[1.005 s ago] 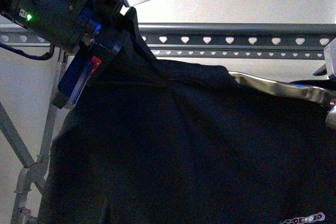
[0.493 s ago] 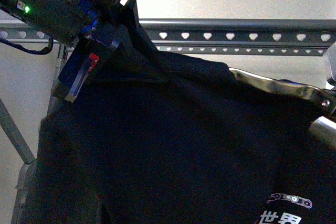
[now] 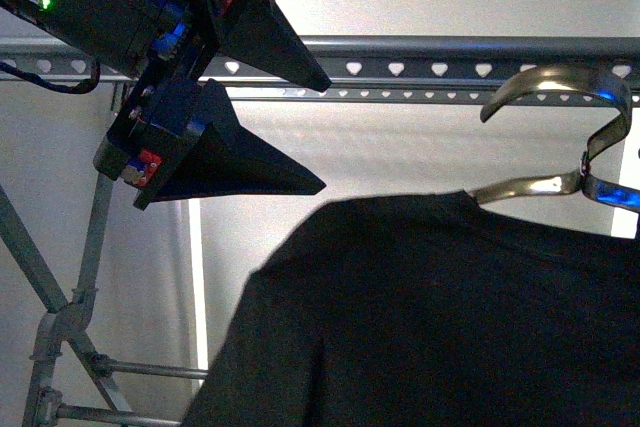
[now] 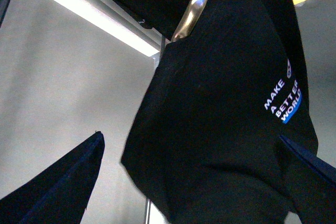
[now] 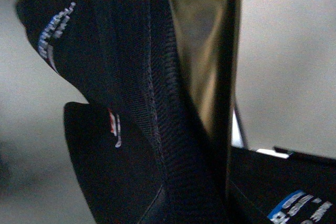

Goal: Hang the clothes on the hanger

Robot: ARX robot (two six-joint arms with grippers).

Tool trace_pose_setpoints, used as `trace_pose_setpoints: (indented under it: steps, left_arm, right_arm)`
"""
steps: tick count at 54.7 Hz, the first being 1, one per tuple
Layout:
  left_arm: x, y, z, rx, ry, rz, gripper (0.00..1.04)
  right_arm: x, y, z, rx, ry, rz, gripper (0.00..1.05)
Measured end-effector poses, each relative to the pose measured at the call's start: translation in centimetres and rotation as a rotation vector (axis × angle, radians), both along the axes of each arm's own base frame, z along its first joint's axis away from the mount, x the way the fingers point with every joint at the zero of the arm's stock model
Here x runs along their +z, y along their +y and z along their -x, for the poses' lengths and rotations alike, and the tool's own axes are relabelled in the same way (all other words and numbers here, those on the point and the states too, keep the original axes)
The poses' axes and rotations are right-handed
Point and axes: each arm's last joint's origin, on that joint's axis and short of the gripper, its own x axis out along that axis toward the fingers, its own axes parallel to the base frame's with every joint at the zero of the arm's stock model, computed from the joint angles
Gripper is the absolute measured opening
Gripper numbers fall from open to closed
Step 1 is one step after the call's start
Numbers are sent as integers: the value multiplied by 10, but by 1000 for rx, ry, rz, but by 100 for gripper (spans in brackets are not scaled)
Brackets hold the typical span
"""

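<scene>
Handover to the rack (image 3: 62, 332) is, I'm judging, the step in hand. I'm seeing the left pincer (image 3: 326, 135) gaping wide and gripping nothing, up by the heart-punched rail (image 3: 430, 68) and apart from the T-shirt (image 3: 430, 317). The shirt is hanging lower right on a gold-coloured coat hanger (image 3: 560, 82), whose hook is sitting at rail height. Whether it is over the rail I cannot tell, nor the right pincer's state. Next, I'm thinking, the hook needs seating on the rail before anything lets go.
</scene>
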Motion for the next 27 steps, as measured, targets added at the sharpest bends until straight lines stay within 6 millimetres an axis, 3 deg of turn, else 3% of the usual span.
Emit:
trace_pose_setpoints:
  steps: [11,16,27]
  left_arm:
    - [0,0,0,-3,13,40,98]
    - [2,5,-8,27,31,352,98]
    - [62,46,-42,528,151,960,98]
  right_arm:
    - [-3,-14,4,-100,105,-76,4]
    - [-2,-14,4,-111,105,-142,4]
    - [14,-8,14,-124,82,-309,4]
